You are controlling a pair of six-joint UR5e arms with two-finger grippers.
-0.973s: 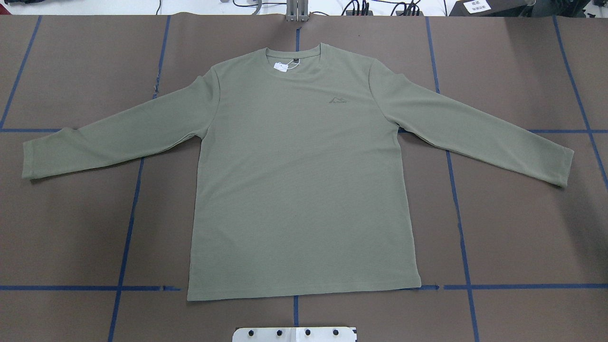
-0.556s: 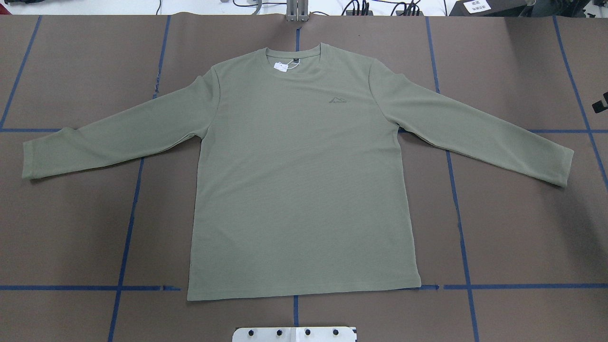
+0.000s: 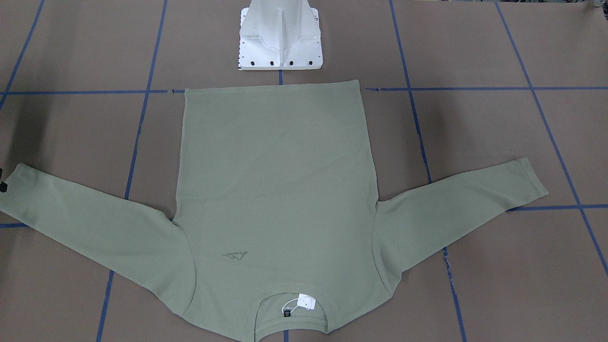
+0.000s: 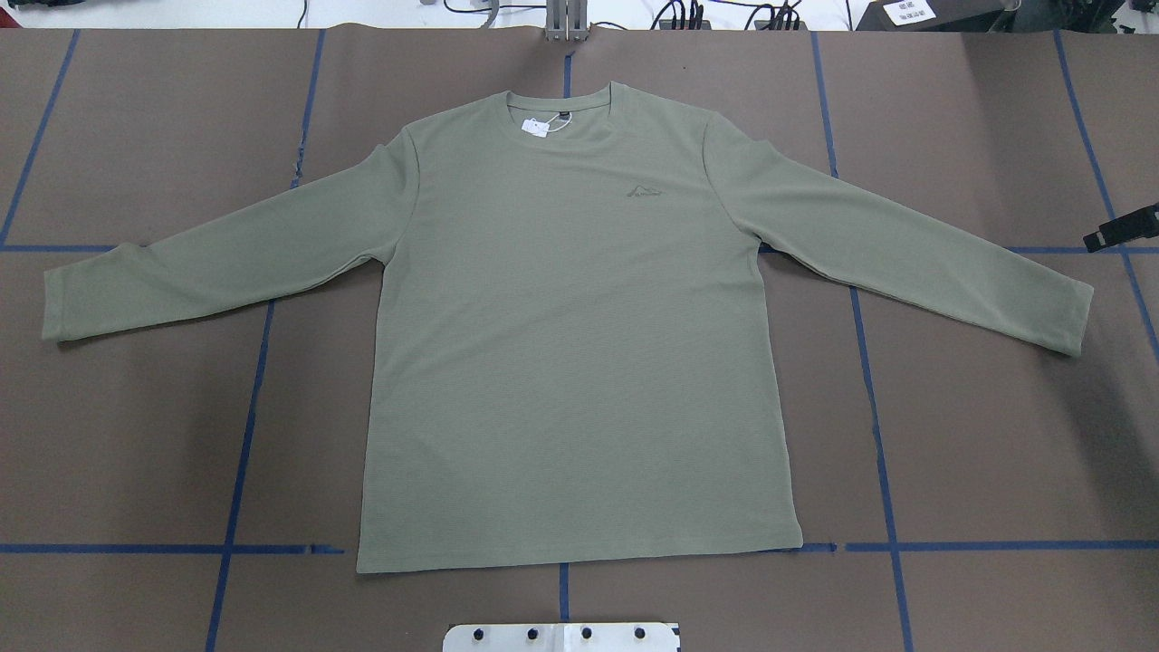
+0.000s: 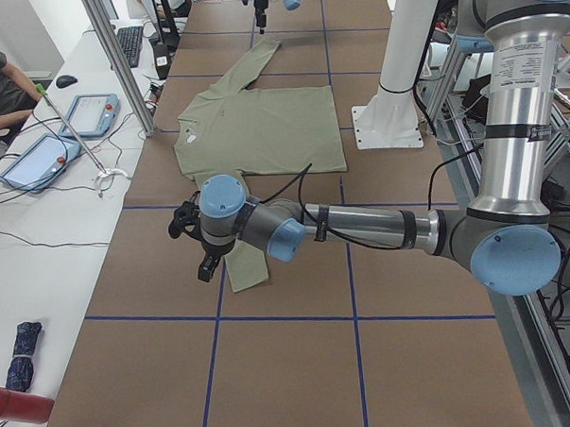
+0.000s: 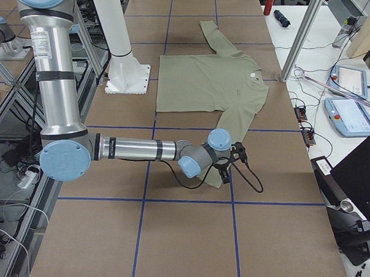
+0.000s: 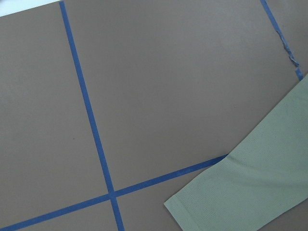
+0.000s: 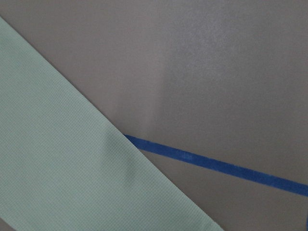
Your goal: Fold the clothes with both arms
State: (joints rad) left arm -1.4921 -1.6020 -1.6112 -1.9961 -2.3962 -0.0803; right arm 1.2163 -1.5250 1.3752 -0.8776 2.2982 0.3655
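Near the shirt (image 4: pixel 579 362), the right tool (image 4: pixel 1121 232) has edged farther in.

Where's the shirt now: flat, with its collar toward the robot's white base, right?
Not quite. The shirt lies flat, but its hem, not its collar, is toward the white base; the exterior front-facing view shows it.

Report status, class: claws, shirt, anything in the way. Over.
Left claw near left cuff, right claw near right cuff; open or shut unclear. Shirt flat, unfolded, sleeves spread. Nothing lying on shirt.
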